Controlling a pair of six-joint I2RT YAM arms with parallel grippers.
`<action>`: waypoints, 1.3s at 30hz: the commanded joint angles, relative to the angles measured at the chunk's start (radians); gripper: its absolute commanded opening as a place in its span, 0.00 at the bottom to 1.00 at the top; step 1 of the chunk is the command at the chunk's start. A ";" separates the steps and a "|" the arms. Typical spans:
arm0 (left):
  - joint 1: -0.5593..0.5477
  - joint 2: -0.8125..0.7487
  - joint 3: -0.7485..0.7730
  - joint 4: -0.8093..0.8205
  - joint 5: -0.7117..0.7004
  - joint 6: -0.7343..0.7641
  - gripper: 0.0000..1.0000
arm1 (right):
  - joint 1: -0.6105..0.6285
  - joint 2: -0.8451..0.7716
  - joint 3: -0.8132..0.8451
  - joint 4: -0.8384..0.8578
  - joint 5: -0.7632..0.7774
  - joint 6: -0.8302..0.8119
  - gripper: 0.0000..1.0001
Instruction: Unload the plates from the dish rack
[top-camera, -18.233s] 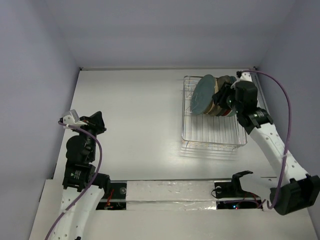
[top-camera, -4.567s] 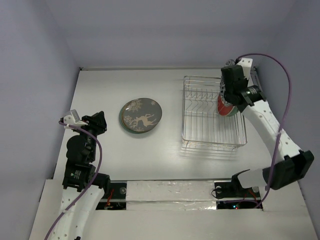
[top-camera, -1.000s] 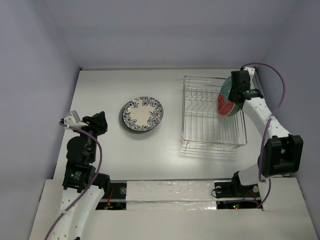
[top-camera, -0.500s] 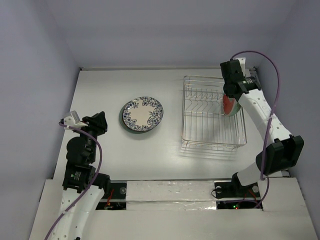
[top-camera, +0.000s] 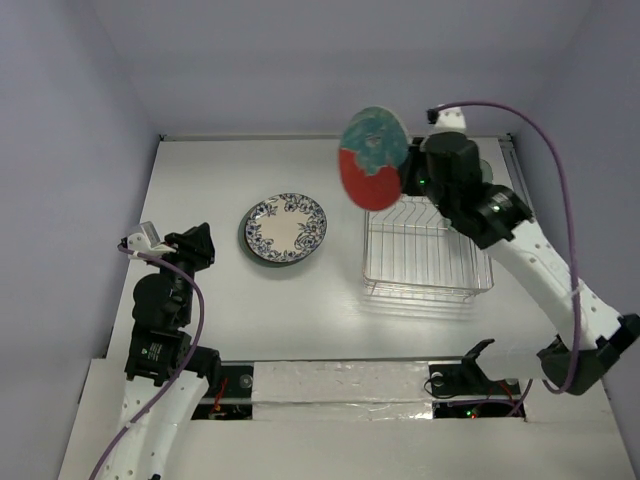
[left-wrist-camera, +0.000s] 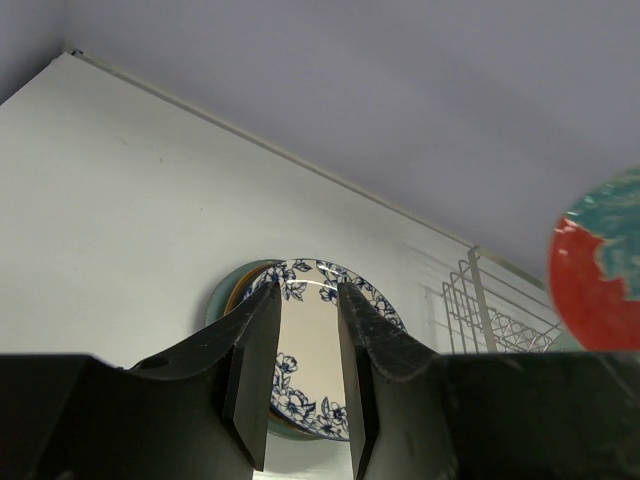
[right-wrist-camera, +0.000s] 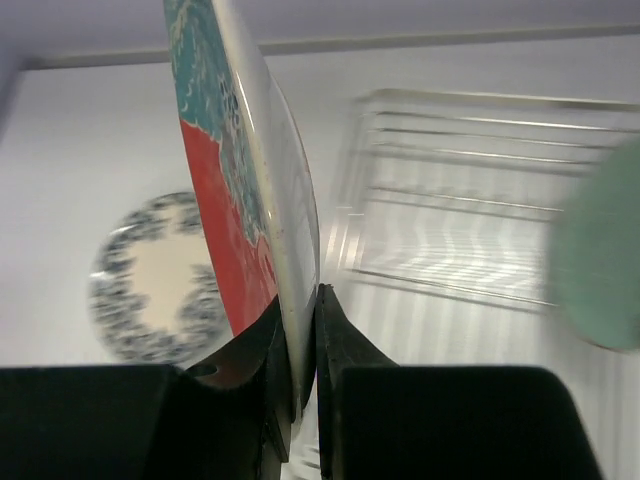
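1. Big change vs half a sec ago: the red-and-teal plate (top-camera: 372, 160) was sitting down at the right end of the dish rack (top-camera: 427, 288). Now it's lifted out and hangs on edge in the air, upper middle of the top view, over the rack's upper left corner.
2. Right gripper (right-wrist-camera: 298, 302) is clenched on that plate's rim. The wrist cam shows the edge pinched btw both fingers, w/ the plate standing up from them and tilted a bit.
3. Left gripper (left-wrist-camera: 306, 295) hasn't budged, lower left of the top view. Fingers are a little apart w/ nothing btw them, so it's released and idle.
4. The stack on the table (top-camera: 250, 310), left of center, is the same as 1 sec ago. The blue floral plate (top-camera: 287, 225) is on top, w/ a teal rim (left-wrist-camera: 215, 300) peeking out underneath in the left wrist cam.
5. What it means, imo: 3 plates look done, this is no. 4 and it's mid-transfer, so probably heading left to that stack. It needs to go from on-edge to flat before the drop.
6. There's a pale green blob (right-wrist-camera: 600, 250) at the right edge of the right wrist cam, prob the last plate. It's too blurry to say exactly where it sits, and the arm hides that rack corner from the top. So I'd guess 1 more pick after this.
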 joint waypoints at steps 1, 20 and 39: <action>-0.005 -0.005 0.002 0.040 0.004 -0.001 0.26 | 0.077 0.093 -0.049 0.454 -0.275 0.200 0.00; -0.005 0.017 0.005 0.035 0.004 0.000 0.27 | 0.156 0.482 -0.224 0.898 -0.441 0.607 0.05; -0.005 -0.002 0.002 0.035 0.004 0.000 0.27 | 0.174 0.466 -0.237 0.513 -0.361 0.393 0.86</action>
